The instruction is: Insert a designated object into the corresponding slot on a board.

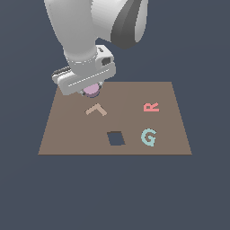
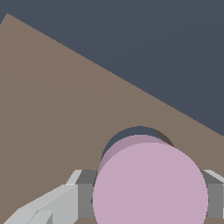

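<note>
Closest to the wrist camera, the pale lilac disc (image 2: 150, 186) sits clamped in the gripper (image 1: 91, 91), directly over the dark round hole (image 2: 131, 133) at the far left of the brown board (image 1: 134, 94). Whether disc and hole touch is unclear. Nearer lie a tan L piece (image 1: 96, 109), a square hole (image 1: 116, 138), a teal G (image 1: 148, 137) and a pink R (image 1: 151, 107).

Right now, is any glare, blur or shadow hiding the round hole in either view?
Exterior view: flat even lighting, no glare or blur; the gripper and disc block the hole. Wrist view: sharp, shadowless; the disc fills the foreground, leaving a dark crescent of the round hole on the board.
</note>
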Controlling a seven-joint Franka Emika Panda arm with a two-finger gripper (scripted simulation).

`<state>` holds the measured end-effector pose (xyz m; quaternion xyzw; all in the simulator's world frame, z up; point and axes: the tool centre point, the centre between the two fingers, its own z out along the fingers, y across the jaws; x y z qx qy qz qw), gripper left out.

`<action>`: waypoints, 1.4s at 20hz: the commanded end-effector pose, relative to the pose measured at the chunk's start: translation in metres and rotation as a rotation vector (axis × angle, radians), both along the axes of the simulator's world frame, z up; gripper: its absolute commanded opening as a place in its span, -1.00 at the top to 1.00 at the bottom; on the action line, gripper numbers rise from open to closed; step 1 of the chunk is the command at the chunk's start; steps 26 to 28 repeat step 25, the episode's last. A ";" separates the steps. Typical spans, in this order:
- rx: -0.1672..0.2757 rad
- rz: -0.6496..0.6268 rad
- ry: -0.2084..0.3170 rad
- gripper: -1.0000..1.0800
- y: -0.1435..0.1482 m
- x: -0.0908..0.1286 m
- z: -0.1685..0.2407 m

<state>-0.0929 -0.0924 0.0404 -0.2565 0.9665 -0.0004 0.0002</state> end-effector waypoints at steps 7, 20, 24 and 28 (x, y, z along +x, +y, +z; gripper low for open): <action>0.000 -0.063 0.000 1.00 -0.001 -0.004 0.000; 0.002 -0.063 0.000 -0.92 0.000 -0.004 -0.010; 0.002 -0.063 0.000 -0.92 0.000 -0.004 -0.010; 0.002 -0.063 0.000 -0.92 0.000 -0.004 -0.010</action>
